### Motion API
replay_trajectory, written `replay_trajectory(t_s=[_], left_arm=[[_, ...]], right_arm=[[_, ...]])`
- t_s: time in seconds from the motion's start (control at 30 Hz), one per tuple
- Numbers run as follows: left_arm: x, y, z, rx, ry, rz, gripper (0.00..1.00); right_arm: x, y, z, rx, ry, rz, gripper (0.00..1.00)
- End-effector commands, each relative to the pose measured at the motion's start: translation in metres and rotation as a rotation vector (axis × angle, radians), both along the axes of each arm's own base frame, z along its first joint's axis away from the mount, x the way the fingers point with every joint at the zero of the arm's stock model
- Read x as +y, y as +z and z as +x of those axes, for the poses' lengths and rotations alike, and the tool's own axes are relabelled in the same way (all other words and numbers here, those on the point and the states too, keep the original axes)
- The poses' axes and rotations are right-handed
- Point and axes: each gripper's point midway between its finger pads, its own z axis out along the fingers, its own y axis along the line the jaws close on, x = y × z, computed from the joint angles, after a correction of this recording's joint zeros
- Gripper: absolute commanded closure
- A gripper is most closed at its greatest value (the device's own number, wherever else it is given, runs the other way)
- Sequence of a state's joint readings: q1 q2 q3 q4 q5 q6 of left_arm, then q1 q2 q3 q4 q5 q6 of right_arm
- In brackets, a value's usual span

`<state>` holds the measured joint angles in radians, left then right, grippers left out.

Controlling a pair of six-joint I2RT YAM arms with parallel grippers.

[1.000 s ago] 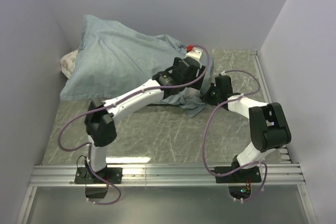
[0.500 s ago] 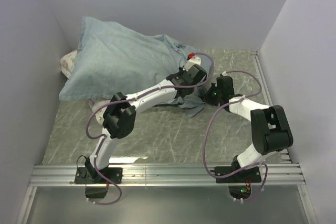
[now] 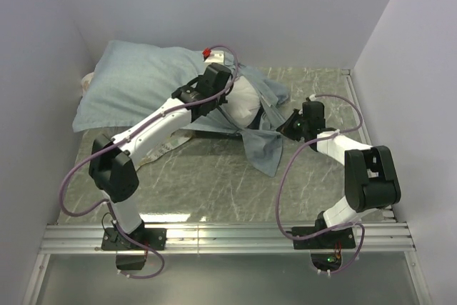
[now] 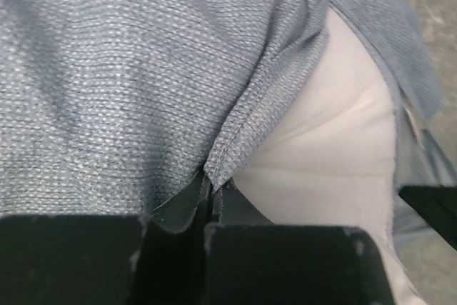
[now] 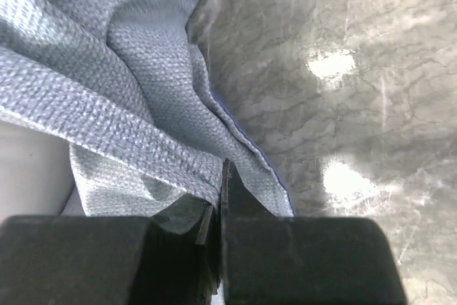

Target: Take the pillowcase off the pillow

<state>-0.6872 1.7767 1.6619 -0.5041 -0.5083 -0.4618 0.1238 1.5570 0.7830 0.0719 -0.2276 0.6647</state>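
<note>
Blue-grey fabric pillowcase (image 3: 143, 91) lay 9–3 o'clock, mouth toward 3.
Left gripper (image 4: 211, 196), right gripper (image 5: 218, 201) each pinched its edge; plump white pillow (image 3: 244, 101) showed.

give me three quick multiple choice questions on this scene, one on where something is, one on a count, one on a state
1. Where does the bare white pillow show?
A) at the right end of the pillowcase in the top view
B) at its far left corner
C) nowhere, it is hidden

2. How many grippers pinch the pillowcase?
A) none
B) one
C) two

3. The pillow is:
A) fully covered
B) partly uncovered
C) lying apart from the pillowcase

Answers:
1 A, white bulges out of the open end there.
2 C, the left gripper and the right gripper are each shut on a fabric edge.
3 B, one end is bare and the rest lies under the fabric.
</note>
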Motion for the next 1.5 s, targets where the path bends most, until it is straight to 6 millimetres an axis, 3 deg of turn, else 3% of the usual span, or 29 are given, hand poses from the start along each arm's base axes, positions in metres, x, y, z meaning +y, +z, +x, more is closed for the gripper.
replay_trajectory(t_s=[0.0, 0.03, 0.07, 0.17, 0.27, 0.33, 0.43, 0.5, 0.6, 0.67, 0.77, 0.9, 1.0, 1.03, 1.13, 1.23, 1.37, 1.47], left_arm=[[0.053, 0.042, 0.007, -0.093, 0.117, 0.012, 1.00], [0.044, 0.043, 0.006, -0.091, 0.080, -0.017, 1.00], [0.038, 0.044, 0.003, -0.092, 0.062, -0.024, 1.00], [0.026, 0.051, -0.004, -0.101, 0.026, -0.054, 1.00], [0.017, 0.060, -0.014, -0.122, -0.009, -0.094, 1.00], [0.013, 0.067, -0.021, -0.134, -0.025, -0.115, 1.00], [0.004, 0.076, -0.034, -0.154, -0.053, -0.140, 1.00], [0.001, 0.084, -0.043, -0.171, -0.065, -0.152, 1.00], [-0.001, 0.094, -0.052, -0.196, -0.076, -0.181, 1.00], [-0.003, 0.099, -0.055, -0.211, -0.088, -0.201, 1.00], [-0.004, 0.108, -0.058, -0.236, -0.109, -0.218, 1.00], [-0.005, 0.124, -0.055, -0.265, -0.120, -0.213, 1.00], [-0.005, 0.126, -0.056, -0.265, -0.123, -0.204, 1.00], [-0.003, 0.127, -0.056, -0.268, -0.122, -0.207, 1.00], [0.000, 0.135, -0.060, -0.295, -0.126, -0.226, 1.00], [0.002, 0.149, -0.065, -0.326, -0.131, -0.269, 1.00], [0.013, 0.179, -0.076, -0.400, -0.120, -0.349, 1.00], [0.025, 0.193, -0.084, -0.451, -0.099, -0.389, 1.00]], right_arm=[[-0.025, -0.036, -0.015, 0.112, -0.050, -0.110, 0.98], [-0.019, -0.031, -0.013, 0.098, -0.031, -0.102, 0.94], [-0.015, -0.025, -0.012, 0.078, -0.017, -0.110, 0.79], [-0.008, 0.004, -0.008, 0.005, 0.011, -0.143, 0.55], [-0.007, 0.045, -0.006, -0.081, 0.035, -0.177, 0.37], [-0.003, 0.085, -0.006, -0.176, 0.041, -0.169, 0.27], [0.009, 0.136, -0.005, -0.309, 0.075, -0.163, 0.20], [0.028, 0.162, 0.001, -0.371, 0.127, -0.179, 0.16], [0.054, 0.171, 0.007, -0.370, 0.191, -0.195, 0.16], [0.067, 0.171, 0.012, -0.372, 0.205, -0.190, 0.16], [0.076, 0.145, 0.031, -0.289, 0.221, -0.206, 0.17], [0.070, 0.126, 0.054, -0.232, 0.163, -0.238, 0.23], [0.044, 0.096, 0.066, -0.133, 0.082, -0.285, 0.46], [0.027, 0.092, 0.074, -0.124, 0.041, -0.280, 0.62], [-0.002, 0.068, 0.085, -0.057, -0.025, -0.254, 0.87], [-0.018, 0.048, 0.095, -0.010, -0.072, -0.251, 0.90], [-0.019, 0.023, 0.109, 0.035, -0.068, -0.179, 0.89], [-0.004, 0.014, 0.116, 0.050, -0.002, -0.082, 0.87]])
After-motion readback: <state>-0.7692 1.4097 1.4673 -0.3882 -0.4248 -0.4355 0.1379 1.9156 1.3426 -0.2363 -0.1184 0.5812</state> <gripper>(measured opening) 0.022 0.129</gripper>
